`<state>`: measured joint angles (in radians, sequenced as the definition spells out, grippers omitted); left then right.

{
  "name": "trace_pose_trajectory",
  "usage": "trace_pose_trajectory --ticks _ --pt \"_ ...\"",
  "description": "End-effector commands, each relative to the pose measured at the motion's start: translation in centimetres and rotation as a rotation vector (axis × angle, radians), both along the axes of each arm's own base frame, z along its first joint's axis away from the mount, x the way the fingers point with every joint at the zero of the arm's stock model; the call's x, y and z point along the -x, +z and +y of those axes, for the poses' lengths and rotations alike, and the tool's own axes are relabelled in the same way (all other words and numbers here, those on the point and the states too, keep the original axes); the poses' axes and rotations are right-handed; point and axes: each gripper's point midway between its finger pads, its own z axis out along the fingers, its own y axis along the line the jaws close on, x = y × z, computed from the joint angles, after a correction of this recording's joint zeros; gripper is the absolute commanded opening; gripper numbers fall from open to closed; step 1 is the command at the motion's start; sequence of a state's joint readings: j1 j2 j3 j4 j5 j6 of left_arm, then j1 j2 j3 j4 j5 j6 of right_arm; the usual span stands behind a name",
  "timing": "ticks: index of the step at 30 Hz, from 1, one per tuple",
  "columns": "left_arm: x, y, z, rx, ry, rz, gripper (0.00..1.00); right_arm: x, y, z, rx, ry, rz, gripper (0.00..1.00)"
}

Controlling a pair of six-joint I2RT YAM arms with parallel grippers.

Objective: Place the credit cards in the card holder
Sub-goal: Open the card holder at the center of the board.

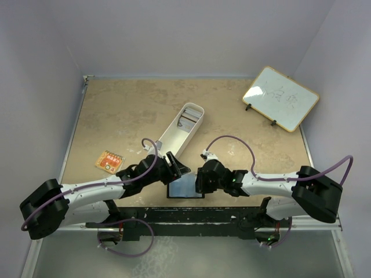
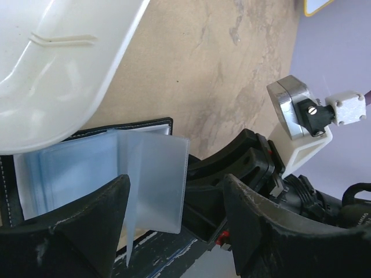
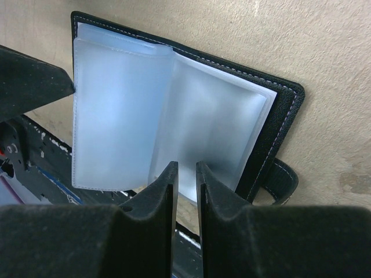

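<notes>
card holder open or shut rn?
Open. The card holder lies spread, clear sleeves fanned out, snap tab unfastened.

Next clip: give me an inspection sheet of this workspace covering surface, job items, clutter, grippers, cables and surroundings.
Surface: tan table, mottled.
Job's things: card holder lies open at the near edge, clear sleeves showing; credit cards stacked in the white tray.
Clutter: small orange card-like item at left; whiteboard at far right.
Grippers: left gripper open beside the holder; right gripper nearly shut over a sleeve, holding nothing.
Cables: purple cables loop off both arms.
Surroundings: lilac walls; black rail along the near edge, grey floor.
</notes>
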<state>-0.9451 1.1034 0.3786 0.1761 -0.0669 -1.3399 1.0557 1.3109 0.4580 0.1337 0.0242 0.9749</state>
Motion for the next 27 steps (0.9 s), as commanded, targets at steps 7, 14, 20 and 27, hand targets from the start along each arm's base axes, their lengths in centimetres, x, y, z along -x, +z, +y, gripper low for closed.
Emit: trace_pose_trajectory --ticks 7,14,20,27 --pt "-0.2 2.1 -1.8 0.109 -0.014 -0.020 0.63 -0.2 1.2 -1.4 0.045 -0.001 -0.054 0.26" --pt "-0.3 1.9 -2.4 0.108 -0.022 -0.015 0.63 -1.0 4.1 -3.8 0.105 -0.028 -0.137 0.35" --pt "-0.6 2.7 -3.6 0.150 -0.037 -0.011 0.63 -0.4 6.6 -3.3 0.015 0.011 -0.164 0.39" --pt "-0.7 2.7 -4.9 0.168 -0.061 -0.004 0.63 0.7 8.7 -0.8 -0.175 0.059 -0.149 0.39"
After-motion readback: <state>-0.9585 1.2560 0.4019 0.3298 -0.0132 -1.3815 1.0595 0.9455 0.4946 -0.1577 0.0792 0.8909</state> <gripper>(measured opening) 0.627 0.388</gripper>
